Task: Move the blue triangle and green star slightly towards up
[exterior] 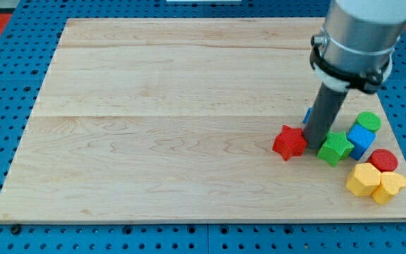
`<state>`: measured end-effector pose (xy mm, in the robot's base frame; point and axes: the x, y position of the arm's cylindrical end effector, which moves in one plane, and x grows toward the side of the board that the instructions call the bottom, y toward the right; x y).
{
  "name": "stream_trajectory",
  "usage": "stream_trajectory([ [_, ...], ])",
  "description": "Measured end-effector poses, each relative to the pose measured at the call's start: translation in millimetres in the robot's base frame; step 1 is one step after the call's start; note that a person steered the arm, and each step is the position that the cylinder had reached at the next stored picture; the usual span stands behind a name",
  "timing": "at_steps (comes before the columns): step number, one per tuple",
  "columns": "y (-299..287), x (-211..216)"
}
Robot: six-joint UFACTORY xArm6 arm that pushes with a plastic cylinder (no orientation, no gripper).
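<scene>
My tip (314,145) rests on the wooden board (168,127) at the view's right, between a red star (289,142) on its left and the green star (335,148) on its right, close to both. The blue triangle (306,115) shows only as a small blue sliver at the rod's left edge, just above the red star; the rod hides the rest of it. The green star lies below and to the right of that sliver.
A blue cube (361,138) sits right of the green star, with a green cylinder (368,121) above it. A red cylinder (383,160) and two yellow blocks (364,179) (390,187) lie near the board's bottom right corner.
</scene>
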<state>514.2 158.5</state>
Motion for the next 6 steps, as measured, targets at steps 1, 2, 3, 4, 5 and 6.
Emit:
stream_trajectory([
  [1, 0, 44],
  [2, 9, 70],
  [3, 25, 48],
  [4, 40, 10],
  [5, 41, -10],
  [6, 40, -36],
])
